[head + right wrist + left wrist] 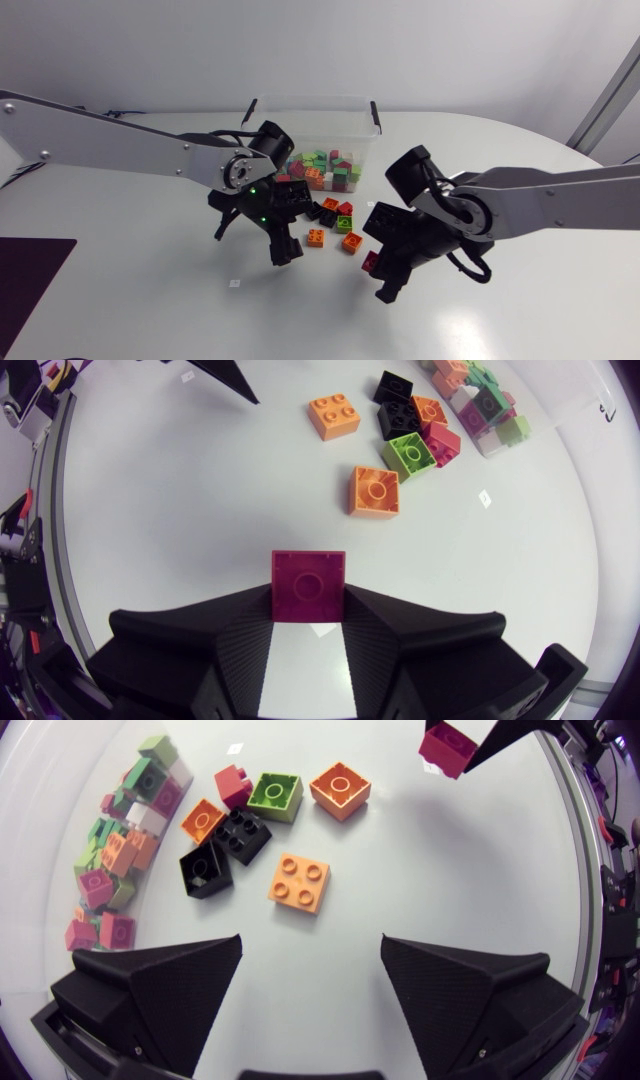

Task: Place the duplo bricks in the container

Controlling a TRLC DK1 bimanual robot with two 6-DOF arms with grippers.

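My right gripper (308,622) is shut on a magenta brick (308,584), a finger on each side of it; in the head view the brick (371,262) sits at the gripper (380,272), low over the table. My left gripper (310,970) is open, and a light orange brick (300,882) lies on the table just ahead of its fingers. Beyond that brick lie two black bricks (224,848), a green one (276,796), a red one (235,787) and two orange ones (340,790). The clear container (365,108) at the back holds several bricks.
The loose bricks (335,222) lie in a cluster between the two grippers, just in front of the container. A dark mat (25,275) covers the table's front left corner. Bare white tabletop (200,310) runs along the front.
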